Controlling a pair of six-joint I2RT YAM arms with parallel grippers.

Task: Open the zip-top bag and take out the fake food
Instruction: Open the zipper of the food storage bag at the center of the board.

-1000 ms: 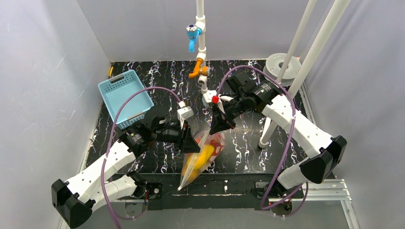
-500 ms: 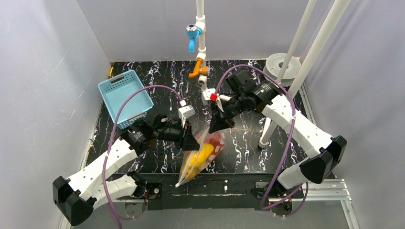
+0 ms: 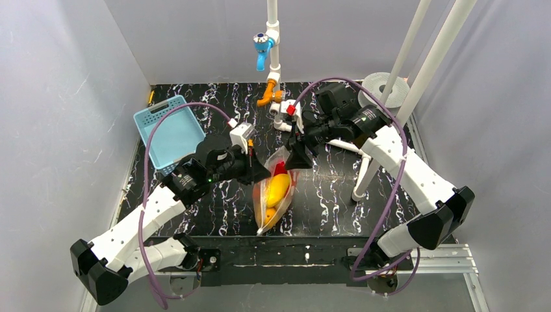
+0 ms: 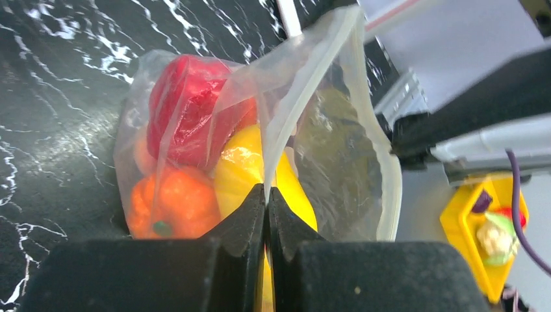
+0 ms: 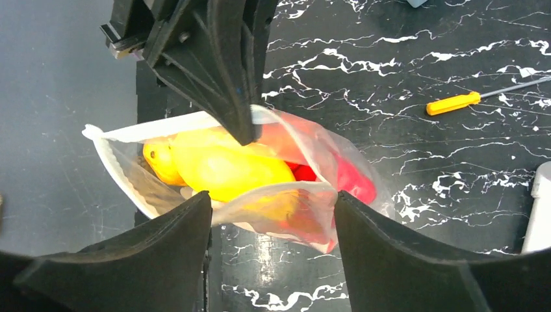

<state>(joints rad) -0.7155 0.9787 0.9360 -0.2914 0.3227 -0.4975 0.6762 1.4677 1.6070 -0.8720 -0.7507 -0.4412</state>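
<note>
1. At the mouth of the zip-top bag (image 4: 338,140), the left gripper (image 4: 266,193) is fully closed. Its two fingers pinch one lip of the clear plastic between them.
2. Opposite to it, the right gripper (image 5: 271,198) stands wide open. The other lip of the bag lies in the gap between its two fingers, and they do not close on it.
3. The two lips are apart, so the mouth is open. The bag reaches from the grippers toward the near edge of the table (image 3: 344,195), about at its middle. I cannot tell whether its bottom corner rests on the table.
4. Some fake food (image 5: 227,172) is inside the bag. In the left wrist view I count one red piece (image 4: 185,107), one round orange piece (image 4: 175,198) and one yellow oblong piece (image 4: 243,169).
5. In the right wrist view a smaller yellow shape (image 5: 159,162) lies just beside the big yellow one. I cannot tell whether it is a separate piece.
6. One screwdriver (image 5: 455,102) with a yellow handle lies on the table, well apart from the bag.
7. One light blue basket (image 3: 166,127) stands near the far left corner.
8. At the far edge, one white pipe (image 3: 273,19) carries one blue valve (image 3: 262,44) and, lower, one orange valve (image 3: 268,99).
9. On the right side, two white poles (image 3: 435,58) rise slanted.
</note>
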